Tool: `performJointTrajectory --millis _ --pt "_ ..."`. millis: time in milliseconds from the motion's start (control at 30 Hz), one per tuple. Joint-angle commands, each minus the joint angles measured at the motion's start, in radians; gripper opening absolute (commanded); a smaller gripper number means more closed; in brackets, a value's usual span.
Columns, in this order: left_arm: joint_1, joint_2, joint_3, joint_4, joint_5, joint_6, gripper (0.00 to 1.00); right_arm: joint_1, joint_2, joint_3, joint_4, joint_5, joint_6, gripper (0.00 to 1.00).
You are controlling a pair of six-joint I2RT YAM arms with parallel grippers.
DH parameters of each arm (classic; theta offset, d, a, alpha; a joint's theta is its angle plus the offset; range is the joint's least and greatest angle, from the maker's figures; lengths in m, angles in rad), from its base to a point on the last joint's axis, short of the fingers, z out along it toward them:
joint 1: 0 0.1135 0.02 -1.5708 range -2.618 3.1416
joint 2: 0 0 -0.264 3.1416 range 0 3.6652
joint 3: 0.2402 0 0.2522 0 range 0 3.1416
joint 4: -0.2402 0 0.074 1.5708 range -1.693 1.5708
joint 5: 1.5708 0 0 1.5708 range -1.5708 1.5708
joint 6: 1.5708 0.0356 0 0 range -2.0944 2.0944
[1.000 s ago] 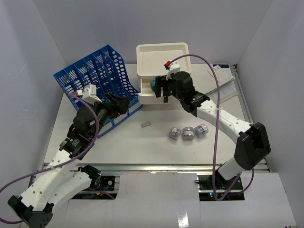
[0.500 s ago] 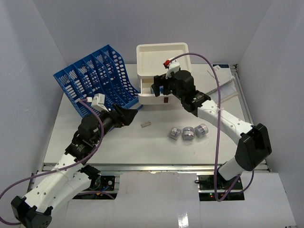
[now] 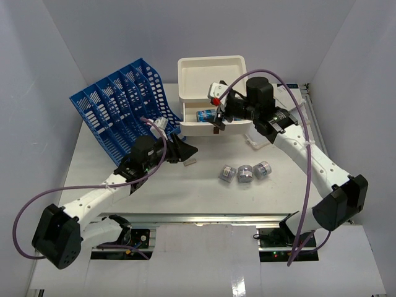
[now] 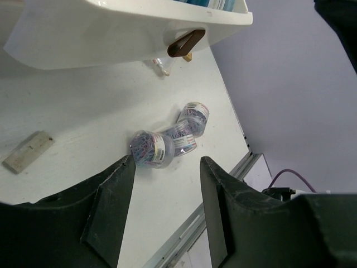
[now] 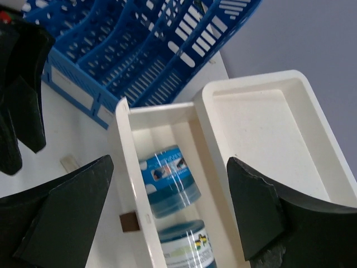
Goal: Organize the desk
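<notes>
The white desk carries three clear jars of paper clips and a small grey block. My left gripper is open and empty, well above the desk just behind the block. In the left wrist view the jars lie just beyond its open gripper, with the block at the left. My right gripper is open and empty over the open drawer, which holds two blue containers.
A blue file rack stands at the back left, close behind my left arm. The cream drawer box stands at the back centre with a tray on top. A silver rail runs along the near edge. Stationery lies at the back right.
My left arm has reached right and down from the rack towards the block. My right gripper has let go of a blue container into the drawer and risen above it.
</notes>
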Motion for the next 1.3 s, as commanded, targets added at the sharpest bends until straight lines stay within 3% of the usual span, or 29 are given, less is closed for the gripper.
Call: performJointTrajectory --millis 0,133,367,733,1267 --pt "-0.01 0.089 0.039 0.17 0.069 0.06 0.59 -0.09 0.058 0.063 -0.068 -0.149 -0.163 0.84" --pt "-0.015 0.165 0.045 0.245 0.087 0.107 0.54 -0.152 0.129 0.121 -0.066 -0.206 -0.106 0.74" --pt "-0.015 0.251 0.052 0.332 0.04 0.148 0.54 -0.173 0.232 0.197 -0.066 -0.201 -0.1 0.72" --pt "-0.016 0.422 0.192 0.341 0.004 0.145 0.52 -0.178 0.356 0.297 -0.075 -0.132 -0.076 0.63" --pt "-0.015 0.553 0.302 0.389 -0.046 0.101 0.48 -0.18 0.439 0.407 -0.266 -0.18 -0.162 0.24"
